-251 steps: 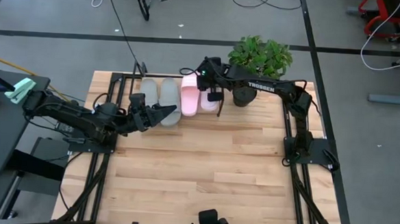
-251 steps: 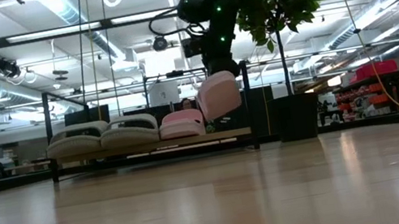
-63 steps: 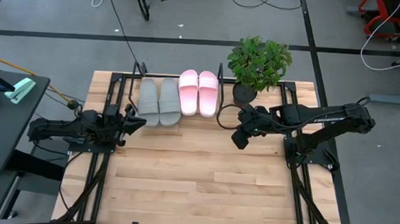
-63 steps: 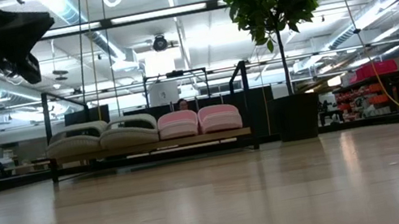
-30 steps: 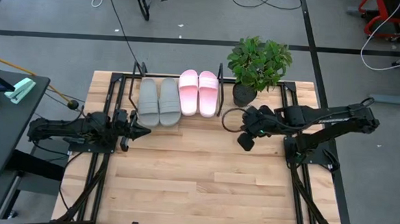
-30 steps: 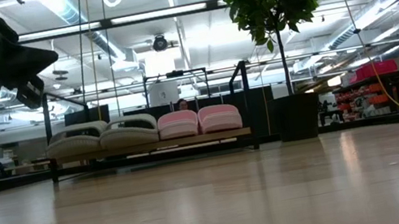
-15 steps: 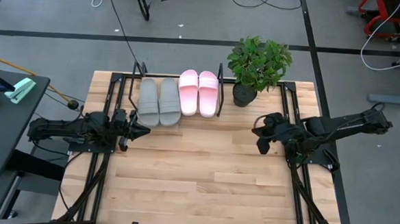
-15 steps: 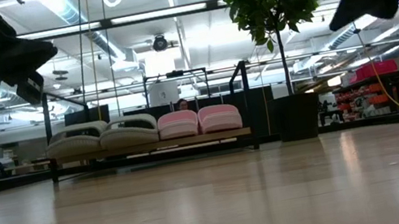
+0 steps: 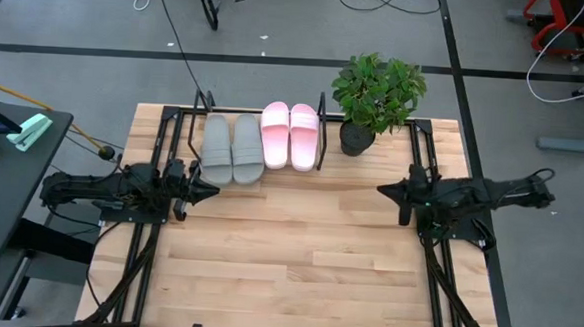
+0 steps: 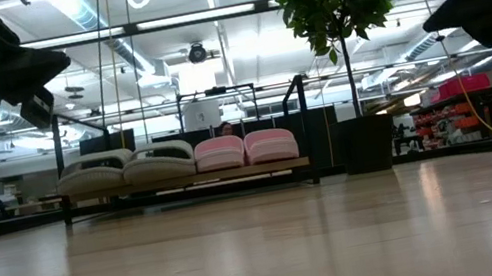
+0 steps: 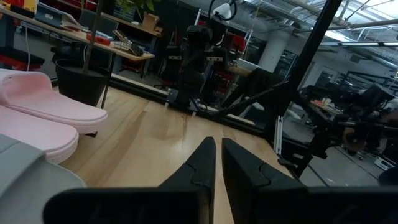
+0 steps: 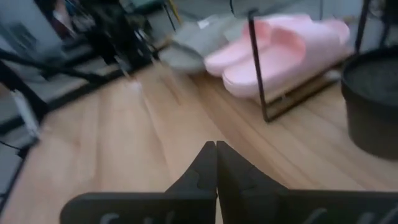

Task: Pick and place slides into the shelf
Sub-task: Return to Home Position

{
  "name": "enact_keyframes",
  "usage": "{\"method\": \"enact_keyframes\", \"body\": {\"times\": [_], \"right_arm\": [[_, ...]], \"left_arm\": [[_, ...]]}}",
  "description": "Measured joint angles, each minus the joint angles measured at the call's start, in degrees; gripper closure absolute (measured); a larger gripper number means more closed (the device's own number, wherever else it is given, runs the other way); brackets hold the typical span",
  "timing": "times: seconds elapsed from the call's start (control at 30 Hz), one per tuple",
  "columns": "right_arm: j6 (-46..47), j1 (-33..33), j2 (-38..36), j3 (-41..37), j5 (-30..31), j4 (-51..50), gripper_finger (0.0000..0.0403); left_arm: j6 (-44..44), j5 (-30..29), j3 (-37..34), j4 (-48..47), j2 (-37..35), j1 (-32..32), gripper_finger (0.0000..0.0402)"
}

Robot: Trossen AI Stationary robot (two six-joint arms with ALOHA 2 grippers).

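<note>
Two grey slides (image 9: 233,147) and two pale pink slides (image 9: 290,135) lie side by side, soles down, on the board of the shelf (image 10: 183,182) at the table's far edge. My left gripper (image 9: 209,187) hovers shut near the table's left edge, just in front of the grey pair. In its own wrist view the left gripper (image 11: 214,163) holds nothing. My right gripper (image 9: 382,191) hovers shut near the right edge, pointing toward the table's left. The right gripper (image 12: 216,157) is also empty, with the pink slides (image 12: 280,46) ahead of it.
A green plant in a black pot (image 9: 376,93) stands just right of the shelf at the far edge. The shelf's black end frame (image 12: 258,68) stands between the pink slides and the pot. Bare wooden tabletop (image 9: 297,254) stretches from the shelf to the near edge.
My right gripper has drawn back from the table's middle toward the right edge, its arm folding in, and has levelled out until it points toward the table's left. It has opened and shut again. The right pink slide, tilted up before, now lies flat on the shelf; the other slides have not moved.
</note>
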Motion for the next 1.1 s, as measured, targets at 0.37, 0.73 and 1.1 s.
{"method": "enact_keyframes", "body": {"times": [0.37,0.73,1.1], "right_arm": [[-4.22,-0.06,-11.72,-8.3,-12.81,13.26,0.0403],[-4.93,-0.07,-11.75,-14.38,-20.99,26.03,0.0403],[-7.1,-1.23,-11.75,-16.67,-21.77,32.16,0.0403]], "left_arm": [[0.0,-0.02,0.0,0.11,0.02,0.0,0.036],[0.0,-0.02,0.0,0.05,0.2,-0.02,0.0373],[0.0,-0.02,0.0,0.04,0.2,-0.02,0.0359]]}}
